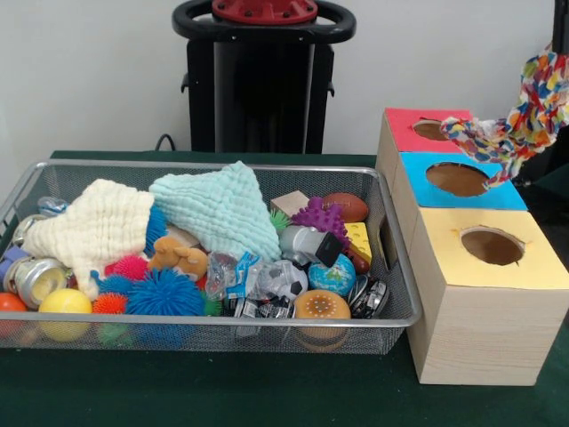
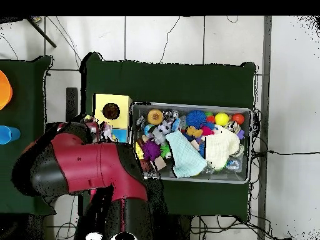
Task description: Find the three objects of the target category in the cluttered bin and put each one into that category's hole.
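Note:
A floppy confetti-patchwork piece (image 1: pixel 520 120) hangs in the air over the red-topped and blue-topped boxes, at the right edge of the front view. My gripper (image 1: pixel 561 36) shows only as a dark shape at that edge, shut on the piece's upper end. In the overhead view the piece (image 2: pixel 103 130) peeks out beside my red arm (image 2: pixel 87 165). The hole (image 1: pixel 492 245) in the yellow-topped box (image 1: pixel 524 276) is open and empty, nearer the camera than the piece; the hole also shows in the overhead view (image 2: pixel 111 111). The wire-mesh bin (image 1: pixel 213 322) is full of clutter. No other confetti piece shows in it.
The blue-topped box (image 1: pixel 418 182) and red-topped box (image 1: pixel 404 129) stand behind the yellow one. In the bin lie a cream cloth (image 1: pixel 98 227), a mint cloth (image 1: pixel 222 209), spiky balls (image 1: pixel 164 294), a purple spiky toy (image 1: pixel 322 216), a yellow ball (image 1: pixel 64 302) and cans.

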`<act>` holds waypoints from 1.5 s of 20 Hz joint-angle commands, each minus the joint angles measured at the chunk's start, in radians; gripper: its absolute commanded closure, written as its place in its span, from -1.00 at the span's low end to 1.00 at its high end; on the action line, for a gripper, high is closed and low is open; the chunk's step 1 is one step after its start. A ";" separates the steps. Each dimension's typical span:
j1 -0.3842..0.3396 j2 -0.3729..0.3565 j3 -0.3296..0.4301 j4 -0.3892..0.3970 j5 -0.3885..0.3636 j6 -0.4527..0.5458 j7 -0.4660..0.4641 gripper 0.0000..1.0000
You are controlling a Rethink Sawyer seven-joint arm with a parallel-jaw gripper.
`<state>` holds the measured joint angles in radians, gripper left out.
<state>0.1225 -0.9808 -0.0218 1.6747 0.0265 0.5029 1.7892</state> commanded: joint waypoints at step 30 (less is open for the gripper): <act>-0.161 0.218 0.130 0.096 -0.110 -0.529 0.120 1.00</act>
<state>0.0250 -0.8316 0.0015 1.6802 0.0077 0.0910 1.7892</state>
